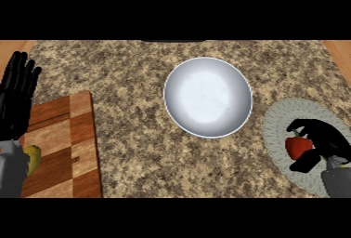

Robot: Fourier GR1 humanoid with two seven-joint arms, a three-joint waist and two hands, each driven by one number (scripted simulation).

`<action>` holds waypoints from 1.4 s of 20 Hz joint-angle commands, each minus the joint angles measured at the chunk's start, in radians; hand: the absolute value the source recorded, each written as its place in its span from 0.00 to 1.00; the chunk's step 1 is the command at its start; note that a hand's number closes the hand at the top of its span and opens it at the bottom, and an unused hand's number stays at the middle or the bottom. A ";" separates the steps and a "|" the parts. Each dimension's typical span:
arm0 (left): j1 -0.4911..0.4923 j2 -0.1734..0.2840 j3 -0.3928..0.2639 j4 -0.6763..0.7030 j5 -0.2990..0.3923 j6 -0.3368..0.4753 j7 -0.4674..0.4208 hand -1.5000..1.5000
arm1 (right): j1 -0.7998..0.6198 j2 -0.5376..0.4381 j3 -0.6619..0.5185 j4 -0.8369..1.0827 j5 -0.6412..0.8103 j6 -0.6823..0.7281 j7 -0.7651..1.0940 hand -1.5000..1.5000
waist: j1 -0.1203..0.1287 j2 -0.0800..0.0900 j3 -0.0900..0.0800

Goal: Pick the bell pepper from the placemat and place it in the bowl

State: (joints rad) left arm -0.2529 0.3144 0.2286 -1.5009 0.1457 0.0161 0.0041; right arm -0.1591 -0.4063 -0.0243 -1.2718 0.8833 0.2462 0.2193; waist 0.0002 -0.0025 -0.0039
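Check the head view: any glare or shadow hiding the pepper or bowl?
Head view: the bowl has a soft pale sheen in its middle, rim still readable. No shadow covers the pepper; the right hand curled round it hides part of it. The granite counter looks evenly lit. The bowl looks taller than wide.

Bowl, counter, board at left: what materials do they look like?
Bowl: pale grey, likely glazed ceramic or metal, soft sheen inside.
Counter: speckled brown stone, granite-like.
Board: wood, brown blocks with visible grain.
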 commanded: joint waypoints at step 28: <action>-0.046 -0.046 -0.046 -0.004 -0.018 -0.009 0.011 0.50 | -0.596 -0.562 -0.173 0.695 -0.096 0.056 -1.186 1.00 | 0.079 0.023 0.008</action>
State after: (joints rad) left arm -0.3151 0.2714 0.1826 -1.4988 0.1267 0.0074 0.0128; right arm -0.6557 -0.9423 -0.1714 -0.6564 0.8311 0.2355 -0.8297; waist 0.0813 0.0273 0.0060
